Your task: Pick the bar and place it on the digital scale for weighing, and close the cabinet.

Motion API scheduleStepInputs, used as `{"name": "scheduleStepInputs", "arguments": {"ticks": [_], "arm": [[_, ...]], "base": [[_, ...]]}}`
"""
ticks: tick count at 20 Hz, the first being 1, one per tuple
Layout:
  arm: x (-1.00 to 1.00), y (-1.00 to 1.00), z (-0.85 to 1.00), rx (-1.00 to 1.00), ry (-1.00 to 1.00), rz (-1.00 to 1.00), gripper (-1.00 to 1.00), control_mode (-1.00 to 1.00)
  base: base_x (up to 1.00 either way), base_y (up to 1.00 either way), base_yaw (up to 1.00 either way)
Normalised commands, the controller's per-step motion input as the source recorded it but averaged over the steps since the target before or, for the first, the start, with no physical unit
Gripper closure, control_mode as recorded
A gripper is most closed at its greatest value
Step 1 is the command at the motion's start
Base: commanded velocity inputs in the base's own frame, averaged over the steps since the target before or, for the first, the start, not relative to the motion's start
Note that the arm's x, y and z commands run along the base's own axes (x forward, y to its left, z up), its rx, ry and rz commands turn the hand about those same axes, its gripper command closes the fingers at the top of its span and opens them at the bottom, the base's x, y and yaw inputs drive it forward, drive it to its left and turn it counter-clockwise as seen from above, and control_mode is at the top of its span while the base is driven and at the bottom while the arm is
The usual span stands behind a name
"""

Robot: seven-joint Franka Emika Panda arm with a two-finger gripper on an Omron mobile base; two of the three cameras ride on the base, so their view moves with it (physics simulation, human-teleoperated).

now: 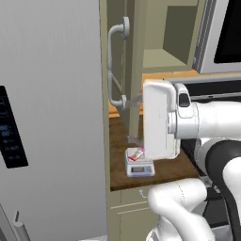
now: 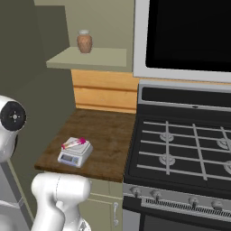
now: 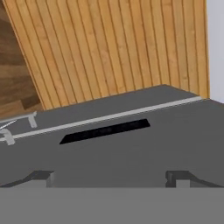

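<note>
So the bar [image 2: 74, 143] is sitting flat on top of the scale [image 2: 75, 153], lower left of the right base view, on the wooden counter [image 2: 106, 135] just beside the stove [image 2: 180, 153]. In the left base view the cabinet door [image 1: 117, 61] hangs open at the upper middle, its curved handle [image 1: 112, 66] facing out, the fridge [image 1: 47, 117] filling the left. The gripper [image 3: 114, 177] has its fingers spread wide apart with nothing between them, pointing at the stove's grey back panel [image 3: 131, 140].

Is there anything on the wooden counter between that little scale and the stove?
No. In the right base view, only bare wooden counter lies between the digital scale, with the bar on it, and the stove.
</note>
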Motion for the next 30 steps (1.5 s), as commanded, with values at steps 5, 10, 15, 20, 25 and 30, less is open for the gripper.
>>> {"name": "scheduleStepInputs", "arguments": {"ticks": [5, 10, 15, 20, 25, 30], "arm": [[-0.06, 0.29, 0.0, 0.01, -0.05, 0.0, -1.0, -1.0], [0.4, 0.03, -0.01, 0.0, 0.05, -0.03, -1.0, -1.0], [0.63, 0.0, -0.04, -0.01, 0.09, -0.17, -1.0, -1.0], [0.68, -0.07, -0.05, -0.01, 0.07, -0.23, -1.0, -1.0], [0.62, -0.61, 0.0, 0.0, 0.13, -0.29, -1.0, -1.0], [0.57, -0.85, 0.0, 0.03, 0.09, -0.24, -1.0, -1.0]], "base": [[0.0, 0.0, 0.0], [0.0, 0.0, 0.0], [0.0, 0.0, 0.0], [0.0, 0.0, 0.0], [0.0, 0.0, 0.0], [0.0, 0.0, 0.0]]}}
